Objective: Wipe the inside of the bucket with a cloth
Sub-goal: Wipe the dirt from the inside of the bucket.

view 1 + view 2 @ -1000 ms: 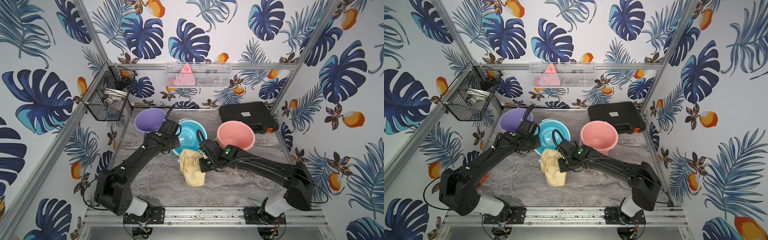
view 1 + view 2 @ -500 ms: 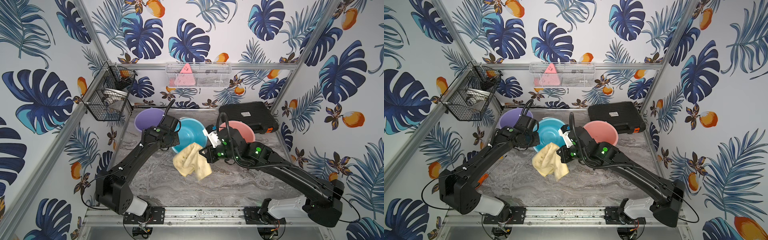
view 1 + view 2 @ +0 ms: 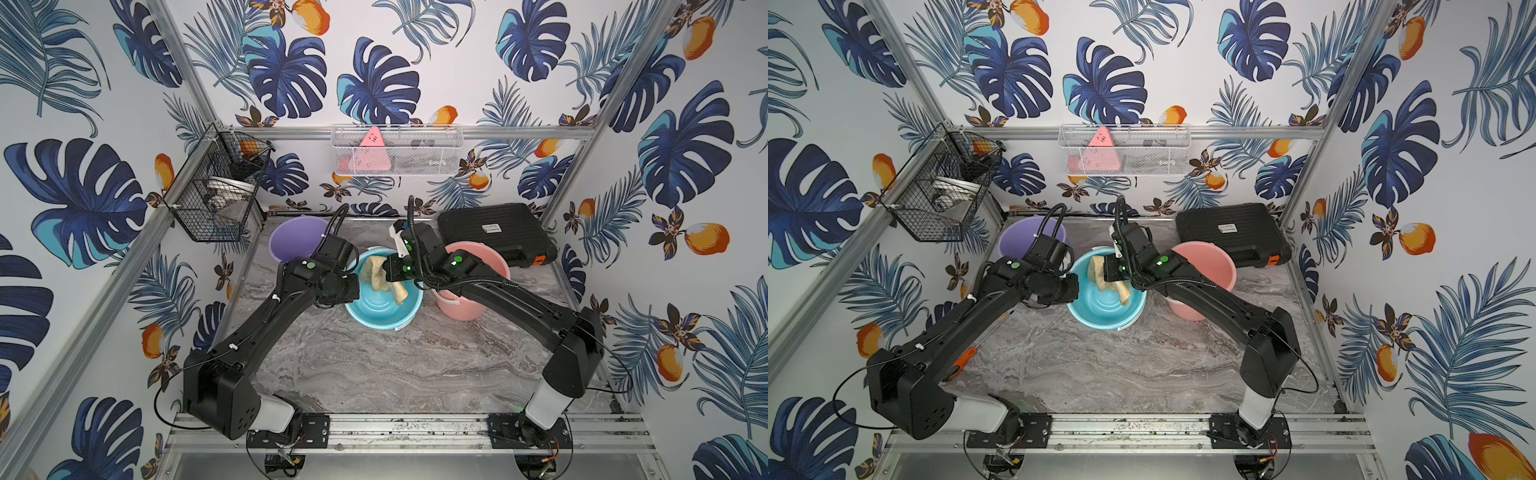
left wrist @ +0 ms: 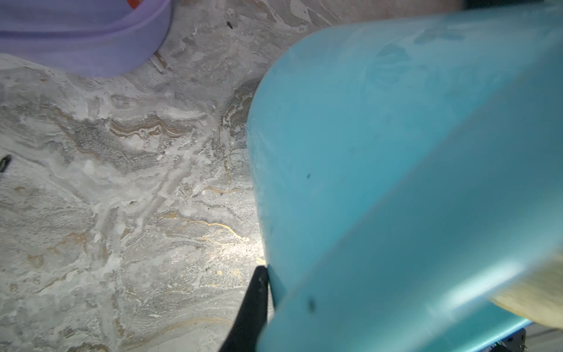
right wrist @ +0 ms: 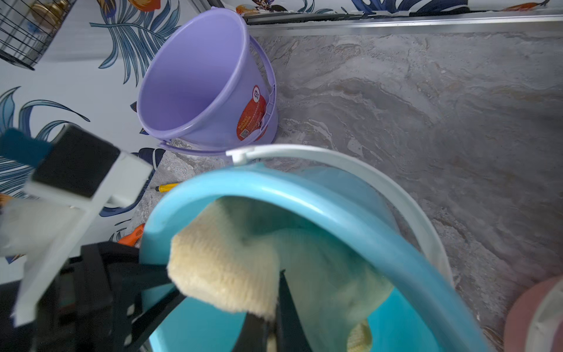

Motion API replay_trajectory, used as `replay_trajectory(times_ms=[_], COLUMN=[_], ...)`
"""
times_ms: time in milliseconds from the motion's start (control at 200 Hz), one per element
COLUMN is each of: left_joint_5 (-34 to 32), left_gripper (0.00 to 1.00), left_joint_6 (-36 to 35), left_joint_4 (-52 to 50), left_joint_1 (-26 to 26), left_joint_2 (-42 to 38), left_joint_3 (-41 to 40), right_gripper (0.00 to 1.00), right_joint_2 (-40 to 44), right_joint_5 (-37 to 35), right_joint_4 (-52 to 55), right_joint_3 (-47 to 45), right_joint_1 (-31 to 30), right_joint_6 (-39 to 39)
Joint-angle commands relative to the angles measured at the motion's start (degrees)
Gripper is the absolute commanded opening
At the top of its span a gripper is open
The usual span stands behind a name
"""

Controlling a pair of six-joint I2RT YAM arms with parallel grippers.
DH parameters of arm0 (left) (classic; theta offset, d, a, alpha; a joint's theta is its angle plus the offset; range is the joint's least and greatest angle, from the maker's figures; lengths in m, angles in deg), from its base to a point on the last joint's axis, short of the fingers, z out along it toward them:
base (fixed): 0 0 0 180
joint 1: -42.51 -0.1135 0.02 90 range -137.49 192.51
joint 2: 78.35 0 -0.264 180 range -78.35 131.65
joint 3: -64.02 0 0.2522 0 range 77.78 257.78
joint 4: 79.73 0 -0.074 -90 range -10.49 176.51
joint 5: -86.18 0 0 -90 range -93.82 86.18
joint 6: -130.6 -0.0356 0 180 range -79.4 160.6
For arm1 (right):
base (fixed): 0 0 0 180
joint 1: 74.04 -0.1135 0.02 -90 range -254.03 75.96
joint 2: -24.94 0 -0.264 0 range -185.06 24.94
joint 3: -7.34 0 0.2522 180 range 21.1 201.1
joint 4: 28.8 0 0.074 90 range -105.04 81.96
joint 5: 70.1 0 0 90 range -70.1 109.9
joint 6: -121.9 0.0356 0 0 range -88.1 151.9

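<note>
starting on the near side: the blue bucket (image 3: pixel 376 309) sits mid table (image 3: pixel 395 365), and i'm placing everything off it. the left gripper (image 3: pixel 352 289) is pinched shut on the bucket's left rim. the left wrist view shows one finger outside the wall, so that arm is just the anchor.

inside, the cloth (image 3: pixel 375 272) is bunched against the far wall, and its long side trails from the far rim down toward the right wall. the right gripper (image 3: pixel 388 275) comes in from the bucket's right and is clamped on that cloth, so it's the working arm.

my read: the bare bottom and near wall lie frontward of that gripper, so the stroke wants to drag down and forward.

a purple bucket (image 3: pixel 291 243) stands behind-left, a pink bucket (image 3: pixel 455 309) just right, and a black case (image 3: pixel 494 232) is beyond that.
</note>
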Motion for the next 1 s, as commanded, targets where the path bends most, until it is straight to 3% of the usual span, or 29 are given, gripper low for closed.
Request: replay_trajectory(times_ms=[0, 200, 430, 640, 731, 821, 996], left_joint_5=[6.39, 10.15, 10.45, 9.07, 9.15, 8.2, 9.46], left_gripper=[0.0, 0.0, 0.0, 0.0, 0.0, 0.0, 0.0], left_joint_6=[-2.9, -4.56, -4.69, -4.2, -4.08, -4.18, -4.17], left_joint_4=[0.32, -1.08, -1.68, -1.8, -2.07, -2.72, -2.86], left_joint_1=[-0.18, -0.18, -0.27, -1.1, -2.06, -2.36, -2.72], left_joint_2=[0.7, 0.23, 0.28, 1.41, 1.74, 2.09, 2.08], left_joint_3=[1.15, 1.08, 1.98, 3.66, 4.35, 5.23, 5.05], right_gripper=[0.0, 0.0, 0.0, 0.0, 0.0, 0.0, 0.0], right_joint_2=[-1.16, -3.97, -9.2, -7.54, -5.95, -2.44, -0.08], right_joint_5=[-1.13, -0.69, 11.11, 16.16, 11.4, 5.91, -11.22], right_joint_4=[-6.11, -9.8, -9.19, -5.98, -2.62, -6.68, -9.02], right_joint_3=[-0.27, 0.72, 5.06, 0.42, -1.82, -7.44, -8.41], right_joint_1=[-0.12, -0.09, -2.19, -3.88, -3.95, -3.87, -3.78], right_joint_6=[2.1, 2.76, -3.05, -9.14, -10.61, -10.29, -6.63])
